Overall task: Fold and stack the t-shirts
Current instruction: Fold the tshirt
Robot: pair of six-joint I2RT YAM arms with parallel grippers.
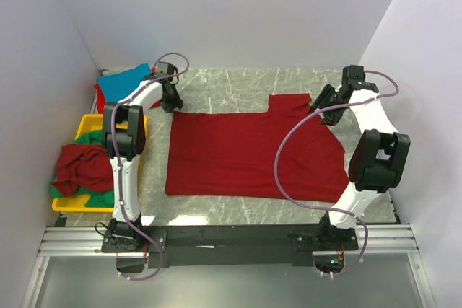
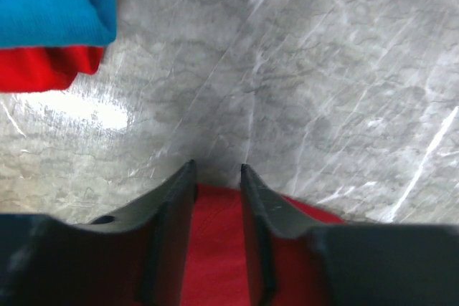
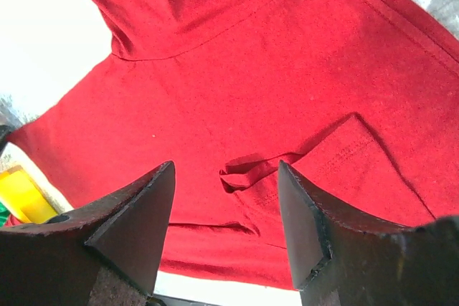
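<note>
At the left fingers (image 2: 172, 213): narrowly apart, tips on the far left corner of the dark red t-shirt (image 1: 253, 156). Red cloth shows in the gap, but I cannot tell whether they pinch it or only straddle it.
At the right fingers (image 3: 136, 213): wide apart and holding nothing, hovering over the same shirt, with a small turned-over sleeve hem (image 3: 251, 170) below the gap.
Shirt position: spread flat in the middle of the grey marbled desk (image 2: 301, 69), between the two arms.
Long axis: left to right across the desk, with one sleeve jutting toward the far side at the right end.
Key relation: the left fingers sit at one end of the far long edge, the right ones hover above the other end, and the body of the shirt lies from them toward the arm bases. A fold would likely carry that edge toward the near one.
Nearer arm: left for the far left corner, right for the sleeve end.
Likely hitch: the right fingers have yet to take hold.
Stack: a folded turquoise blue t-shirt (image 1: 123, 83) lies on a folded red t-shirt (image 2: 43, 69) at the far left corner, just beside the left fingers.
Yellow tray (image 1: 90, 119): at the left edge, holding a green t-shirt (image 1: 90, 137) and a crumpled dark red t-shirt (image 1: 79, 164), both unfolded.
</note>
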